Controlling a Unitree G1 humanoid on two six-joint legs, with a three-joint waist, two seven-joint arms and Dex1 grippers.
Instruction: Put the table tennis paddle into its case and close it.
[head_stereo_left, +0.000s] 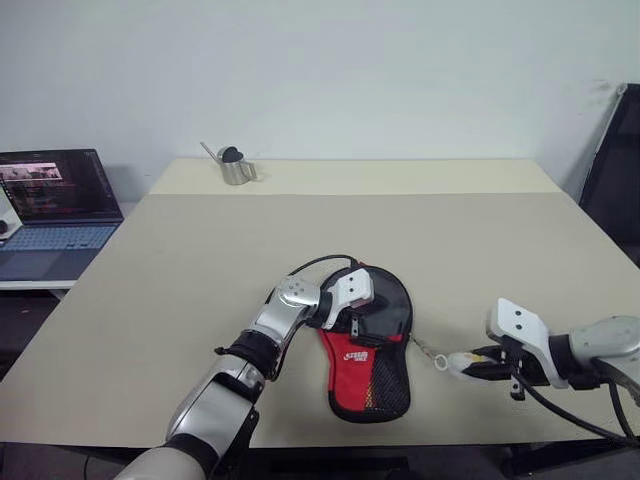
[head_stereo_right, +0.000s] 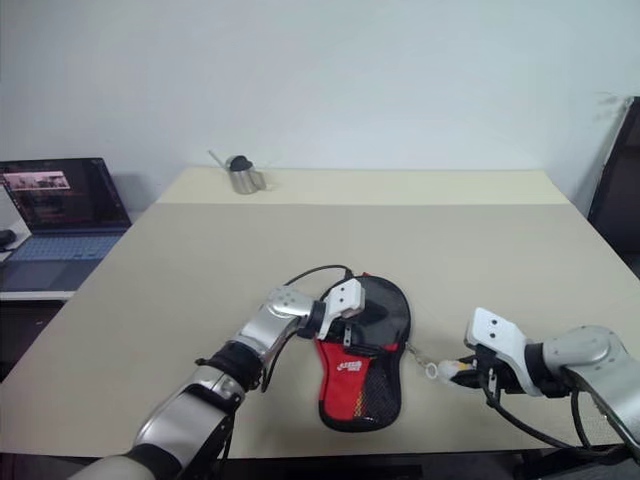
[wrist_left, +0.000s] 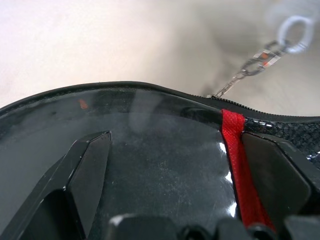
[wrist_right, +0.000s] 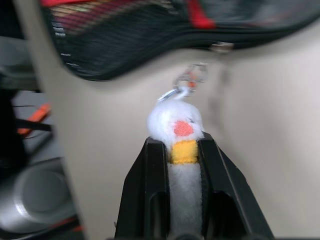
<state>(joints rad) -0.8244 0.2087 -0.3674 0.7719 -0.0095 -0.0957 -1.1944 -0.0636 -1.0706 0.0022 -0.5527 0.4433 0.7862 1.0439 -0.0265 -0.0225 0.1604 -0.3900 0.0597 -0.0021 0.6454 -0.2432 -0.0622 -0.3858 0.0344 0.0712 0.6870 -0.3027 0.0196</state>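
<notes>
While the case (head_stereo_left: 368, 350) lies flat near the front edge of the desk (head_stereo_left: 200, 260), I see my left gripper (head_stereo_left: 362, 322) resting on its glossy black round end, fingers (wrist_left: 87, 170) spread wide and gripping nothing. My right gripper (head_stereo_left: 478, 364) sits just off the case's right side, clamped on a small white plush charm (wrist_right: 177, 125) with an orange and yellow patch, joined by a short chain (head_stereo_left: 425, 350) to the zipper. I can't tell whether the paddle is inside.
</notes>
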